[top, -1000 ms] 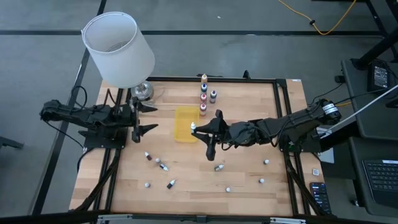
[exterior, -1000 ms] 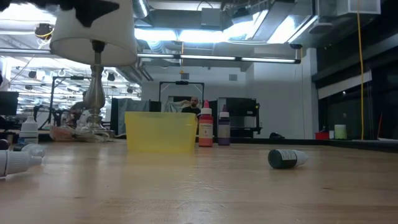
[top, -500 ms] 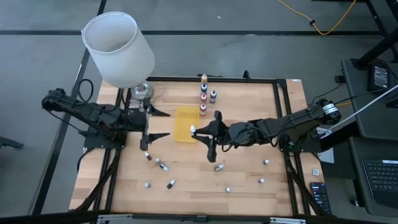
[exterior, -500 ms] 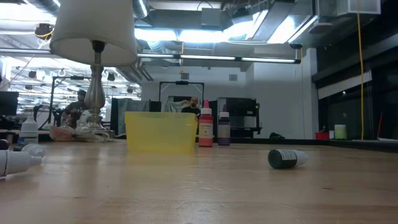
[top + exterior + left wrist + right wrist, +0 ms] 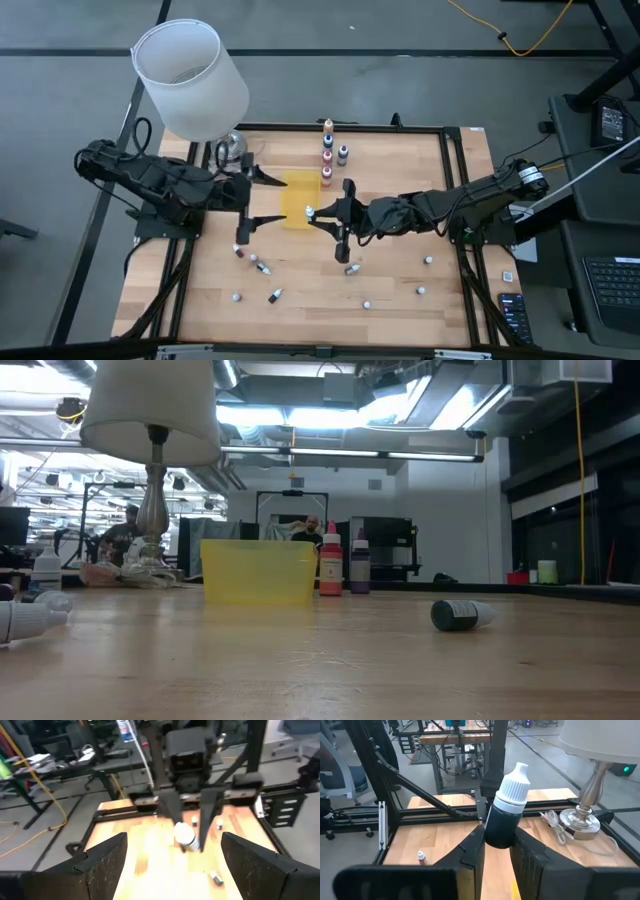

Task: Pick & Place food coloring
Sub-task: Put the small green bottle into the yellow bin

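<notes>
Clamping a dark bottle, right gripper points its white cap toward the left arm.

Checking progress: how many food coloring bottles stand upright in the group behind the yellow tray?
5. Four bottles line up from the far edge toward the yellow tray; the fifth bottle stands right of that line. Overlap may hide another.

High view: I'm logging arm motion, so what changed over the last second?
The left gripper, jaws open and empty, swung in over the table toward the yellow tray. The right gripper stayed beside the tray, shut on a dark dropper bottle. Loose bottles unmoved.
</notes>
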